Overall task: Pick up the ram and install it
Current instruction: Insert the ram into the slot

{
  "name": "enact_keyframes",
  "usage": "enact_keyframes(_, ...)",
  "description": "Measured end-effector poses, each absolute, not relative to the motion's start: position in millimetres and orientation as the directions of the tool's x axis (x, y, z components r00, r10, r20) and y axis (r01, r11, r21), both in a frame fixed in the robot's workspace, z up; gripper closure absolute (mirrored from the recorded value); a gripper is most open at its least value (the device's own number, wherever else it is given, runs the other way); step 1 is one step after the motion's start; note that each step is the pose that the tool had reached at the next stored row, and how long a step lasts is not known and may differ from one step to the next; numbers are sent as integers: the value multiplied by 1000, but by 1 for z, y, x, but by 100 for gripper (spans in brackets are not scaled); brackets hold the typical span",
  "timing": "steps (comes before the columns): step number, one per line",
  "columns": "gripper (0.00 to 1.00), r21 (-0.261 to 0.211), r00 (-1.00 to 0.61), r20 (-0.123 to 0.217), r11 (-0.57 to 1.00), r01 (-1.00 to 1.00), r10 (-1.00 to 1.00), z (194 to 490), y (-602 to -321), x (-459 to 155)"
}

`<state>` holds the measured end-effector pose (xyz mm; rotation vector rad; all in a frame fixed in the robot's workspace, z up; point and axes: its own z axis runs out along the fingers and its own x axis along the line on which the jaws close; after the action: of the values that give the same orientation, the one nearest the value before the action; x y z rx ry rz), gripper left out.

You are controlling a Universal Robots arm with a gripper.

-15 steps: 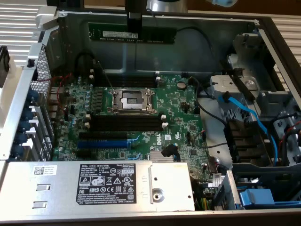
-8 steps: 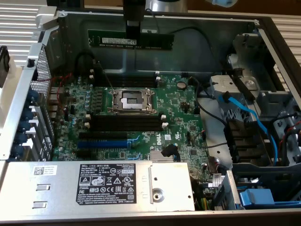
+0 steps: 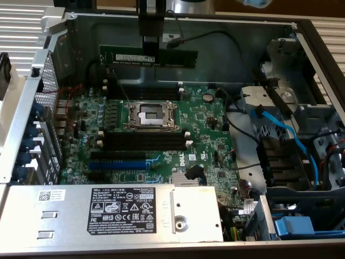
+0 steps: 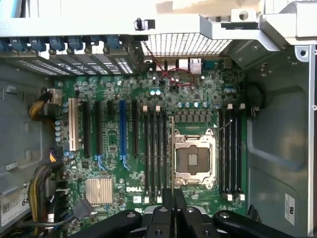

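Observation:
The ram is a long dark-green stick with a pale label strip. It hangs level in the air above the far side of the motherboard, clear of the board. My gripper comes down from above and is shut on the stick's middle. In the wrist view the ram shows edge-on as a thin line running out from between my fingertips, beside the CPU socket. One set of black memory slots lies on the near side of the socket and another set on the far side, under the ram.
An open metal CPU socket sits mid-board. A blue expansion slot and a small heatsink lie nearer the front. The grey power supply fills the front edge. Drive bays with blue cables stand on the exterior view's right.

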<state>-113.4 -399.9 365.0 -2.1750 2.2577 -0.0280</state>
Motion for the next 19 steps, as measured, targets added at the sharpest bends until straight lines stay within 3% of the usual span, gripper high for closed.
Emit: enact_keyframes(19, 88, -18, -30, 8, 30, -999, -1000, 341, -402, -121)
